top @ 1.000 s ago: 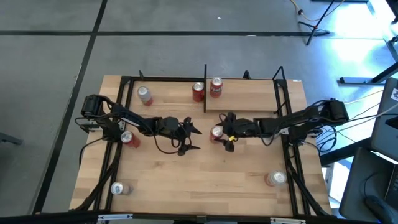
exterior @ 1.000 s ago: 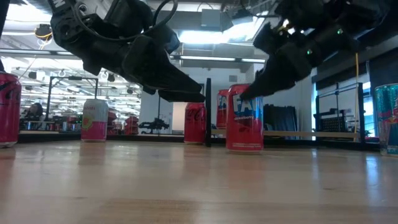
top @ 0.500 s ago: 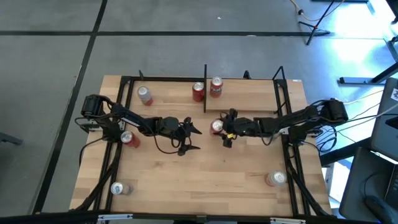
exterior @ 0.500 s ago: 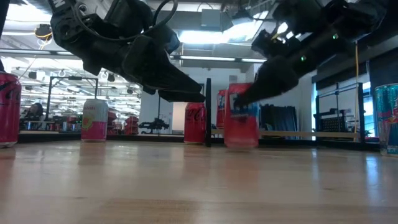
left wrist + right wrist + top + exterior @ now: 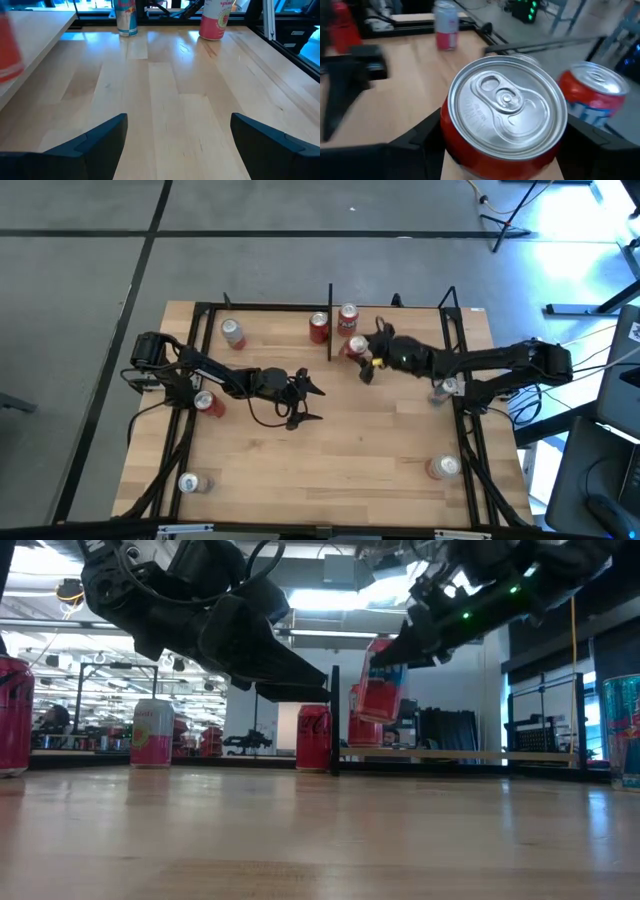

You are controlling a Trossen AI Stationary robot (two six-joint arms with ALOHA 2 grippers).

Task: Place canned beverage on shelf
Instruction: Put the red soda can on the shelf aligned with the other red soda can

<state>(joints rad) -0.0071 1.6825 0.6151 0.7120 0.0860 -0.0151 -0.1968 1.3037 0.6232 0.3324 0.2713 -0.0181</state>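
From above, my right gripper (image 5: 361,358) had carried the red can (image 5: 356,346) off the tabletop to the far shelf (image 5: 400,340), right of the black divider (image 5: 330,322); placing remained. At table height, the can (image 5: 382,680) hung tilted above the shelf. In my right wrist view, my fingers clamped its sides (image 5: 506,107). My left gripper (image 5: 303,400) waited mid-table, jaws apart.

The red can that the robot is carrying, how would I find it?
Look at the shelf at the table's far edge, right of its black divider. The red can hangs there, tilted, in the right gripper. It alone is lifted; the other cans stand.
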